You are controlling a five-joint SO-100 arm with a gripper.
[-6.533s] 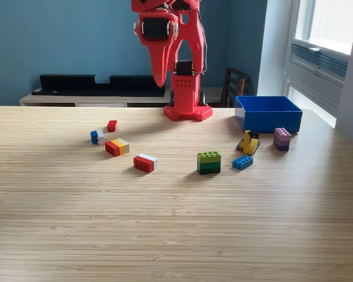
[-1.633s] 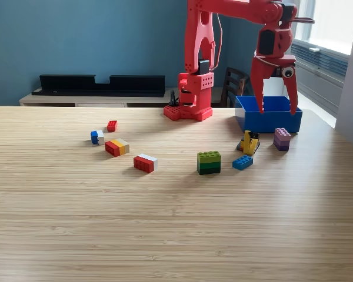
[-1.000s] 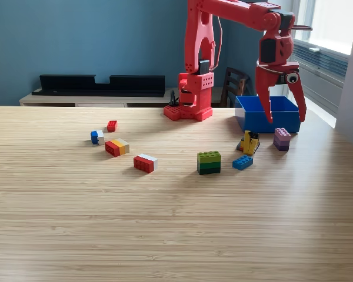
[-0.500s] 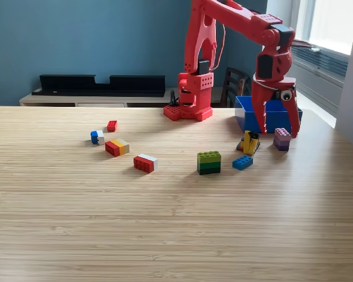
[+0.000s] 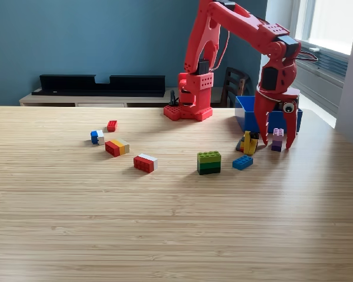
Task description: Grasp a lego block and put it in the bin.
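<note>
Red plastic arm point(image 5: 235, 35) rising from its base point(image 5: 188, 111) at twelve o'clock on the pale wood surface point(image 5: 165, 223), bending over and reaching down toward two o'clock. Hand point(image 5: 276, 142) pointing straight down with fingers about half open, closing, straddling the purple lego block point(image 5: 277, 139); fingertips low beside the block on either side, contact with it impossible to judge. Lower part of the purple block visible between the fingers.

Blue bin point(image 5: 247, 115) directly behind the hand at two o'clock, most of its front wall and interior screened by the hand and wrist, contents not visible.

Just beside the hand toward the exterior view's left: a yellow-and-dark block cluster point(image 5: 249, 143), shapes hard to separate, and a small blue block point(image 5: 242, 163) below it. Green stacked block point(image 5: 209, 162) near centre. Toward nine o'clock: red-and-white block point(image 5: 145, 163), red-yellow-grey block point(image 5: 116, 147), blue-and-white block point(image 5: 97, 137), small red block point(image 5: 112, 125).

Top of the arm cut off by the upper edge of the view.
</note>
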